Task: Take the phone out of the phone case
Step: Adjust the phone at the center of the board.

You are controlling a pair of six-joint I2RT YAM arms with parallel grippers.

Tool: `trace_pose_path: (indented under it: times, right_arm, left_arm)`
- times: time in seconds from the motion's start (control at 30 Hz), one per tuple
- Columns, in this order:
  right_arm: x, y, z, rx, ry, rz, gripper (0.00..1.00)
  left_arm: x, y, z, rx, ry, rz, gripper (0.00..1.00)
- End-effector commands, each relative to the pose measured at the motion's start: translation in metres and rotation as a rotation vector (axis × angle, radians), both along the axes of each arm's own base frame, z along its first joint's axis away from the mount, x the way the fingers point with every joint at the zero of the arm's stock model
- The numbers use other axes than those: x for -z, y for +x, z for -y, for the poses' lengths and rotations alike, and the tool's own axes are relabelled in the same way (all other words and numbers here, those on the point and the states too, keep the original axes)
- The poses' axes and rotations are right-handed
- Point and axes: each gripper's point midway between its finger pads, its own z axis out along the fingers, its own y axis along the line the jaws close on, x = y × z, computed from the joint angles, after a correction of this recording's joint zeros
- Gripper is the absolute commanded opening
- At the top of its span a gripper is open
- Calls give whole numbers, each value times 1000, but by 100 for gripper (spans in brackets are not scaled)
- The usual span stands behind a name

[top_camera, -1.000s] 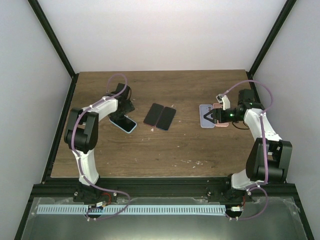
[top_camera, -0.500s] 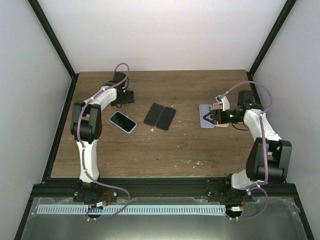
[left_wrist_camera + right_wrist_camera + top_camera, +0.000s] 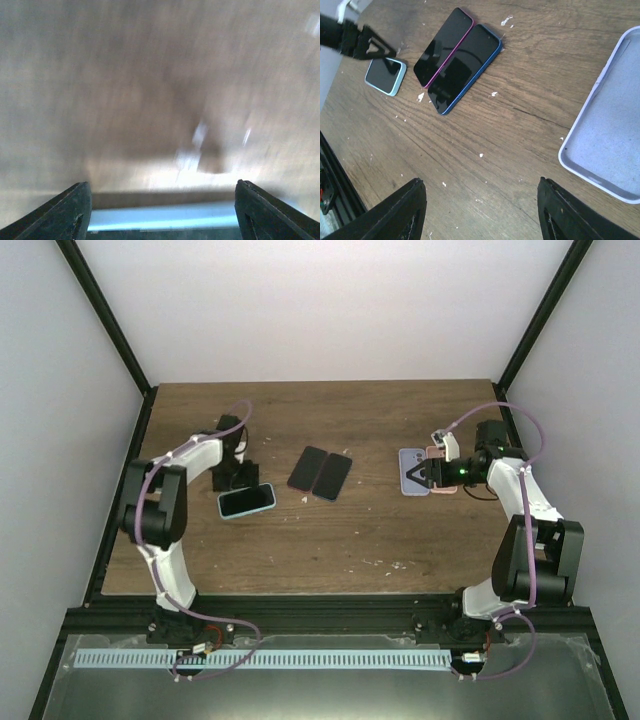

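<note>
Now we see the left claw [image 3: 243, 483] released, its fingers [image 3: 65, 215] astride the cased phone [image 3: 246, 501], at 8 o'clock from two bare phones [image 3: 320, 472]; the right claw [image 3: 414, 477] is released too.

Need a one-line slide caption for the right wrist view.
Open right hand to the right of two side-by-side phones, an empty lilac case at right.

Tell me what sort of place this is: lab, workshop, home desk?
Most likely a lab robot cell. A wooden table is boxed in by bare white walls and black frame posts, with the left arm and right arm bolted to a rail, and phones laid out as props.
</note>
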Motion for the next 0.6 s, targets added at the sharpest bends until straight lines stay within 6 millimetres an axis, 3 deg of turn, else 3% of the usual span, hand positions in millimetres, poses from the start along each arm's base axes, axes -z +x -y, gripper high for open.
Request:
trace_pose_path:
  times: [0.0, 0.2, 0.3, 0.37, 0.57]
  right_arm:
    - [-4, 2, -4, -23, 20, 22, 62]
    - [-4, 2, -6, -31, 42, 10, 62]
    - [-6, 2, -7, -34, 40, 15, 62]
    - [-8, 1, -7, -34, 39, 23, 62]
    - [-31, -1, -7, -57, 11, 112, 62]
  left_arm:
    - [-10, -71, -8, -54, -21, -71, 80]
    - [-3, -144, 22, -10, -168, -107, 81]
    - [-5, -164, 32, 34, -161, -110, 82]
    - [-14, -159, 31, 42, -114, -58, 84]
    - [-49, -103, 14, 98, 62, 138, 95]
